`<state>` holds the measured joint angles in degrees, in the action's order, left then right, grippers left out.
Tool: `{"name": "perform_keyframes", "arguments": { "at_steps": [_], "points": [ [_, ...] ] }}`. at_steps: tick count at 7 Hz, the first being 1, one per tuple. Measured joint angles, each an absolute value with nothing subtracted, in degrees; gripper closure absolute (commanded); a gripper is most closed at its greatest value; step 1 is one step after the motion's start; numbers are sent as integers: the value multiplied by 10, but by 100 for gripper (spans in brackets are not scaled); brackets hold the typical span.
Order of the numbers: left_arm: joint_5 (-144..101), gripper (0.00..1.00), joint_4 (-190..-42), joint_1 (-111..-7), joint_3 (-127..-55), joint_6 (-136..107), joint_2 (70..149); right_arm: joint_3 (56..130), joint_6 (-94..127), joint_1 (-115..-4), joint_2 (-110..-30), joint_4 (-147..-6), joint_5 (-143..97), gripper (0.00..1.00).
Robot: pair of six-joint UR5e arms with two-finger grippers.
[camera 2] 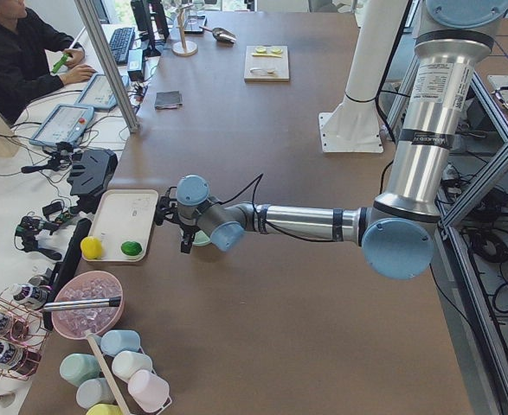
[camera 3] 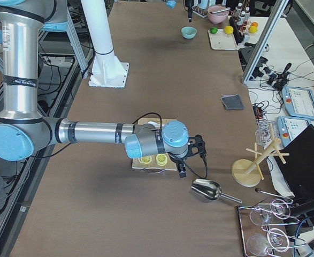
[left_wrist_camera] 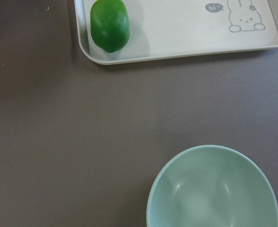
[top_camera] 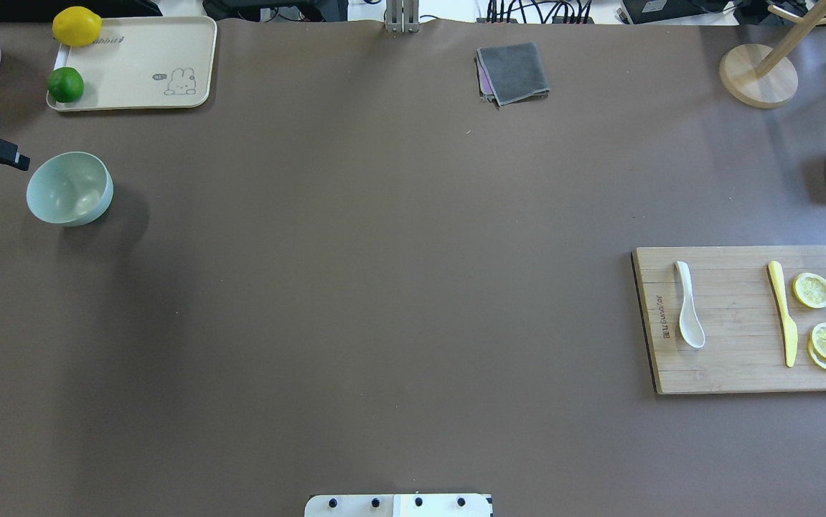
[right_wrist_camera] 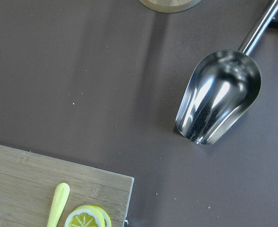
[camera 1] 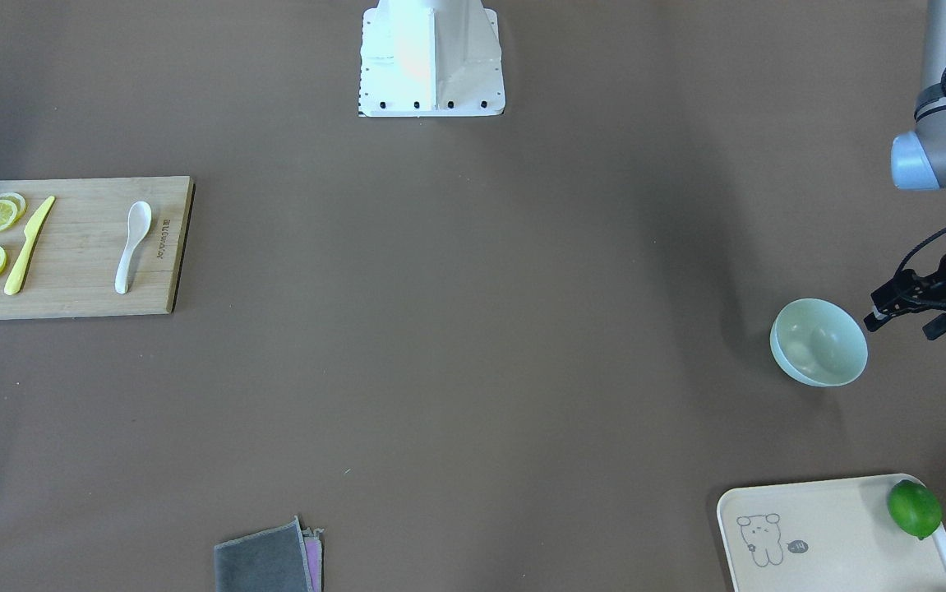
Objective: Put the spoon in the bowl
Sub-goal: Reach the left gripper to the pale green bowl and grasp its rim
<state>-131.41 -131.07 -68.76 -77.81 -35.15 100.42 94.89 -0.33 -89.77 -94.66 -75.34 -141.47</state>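
The white spoon (camera 1: 131,247) lies on a wooden cutting board (camera 1: 78,247), far from the bowl; it also shows in the overhead view (top_camera: 689,309). The mint-green bowl (camera 1: 819,342) stands upright and empty on the table, also in the overhead view (top_camera: 69,188) and the left wrist view (left_wrist_camera: 214,189). My left gripper (camera 1: 904,322) hovers just beside the bowl, its fingers apart and empty. My right gripper (camera 3: 181,160) shows only in the exterior right view, above the board's outer edge near the metal scoop; I cannot tell whether it is open or shut.
A yellow knife (top_camera: 782,312) and lemon slices (top_camera: 813,290) share the board. A cream tray (top_camera: 133,64) with a lime (top_camera: 66,85) and a lemon (top_camera: 77,26) stands beyond the bowl. A grey cloth (top_camera: 513,72), a wooden stand base (top_camera: 757,75) and a metal scoop (right_wrist_camera: 219,94) lie around.
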Motion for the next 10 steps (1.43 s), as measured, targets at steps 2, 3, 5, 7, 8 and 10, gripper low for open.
{"name": "perform_keyframes", "arguments": {
  "at_steps": [2,3,5,7,8,10],
  "points": [
    [-1313,2,-1311,-661,-747,-352,1016,949,8,-898,-939,-753,-1415,0],
    [-1313,26,-1311,-654,-736,-352,1019,949,9,-898,-936,-753,-1415,0],
    [-1316,98,-1313,-651,-725,-353,1021,950,14,-898,-932,-754,-1416,0],
    [-1318,100,-1332,-650,-715,-353,1021,950,19,-898,-930,-754,-1429,0],
    [-1323,100,-1339,-651,-714,-364,1022,949,20,-898,-927,-755,-1439,0],
    [-1359,100,-1341,-660,-723,-437,1053,947,21,-899,-925,-758,-1451,0]
  ]
}}
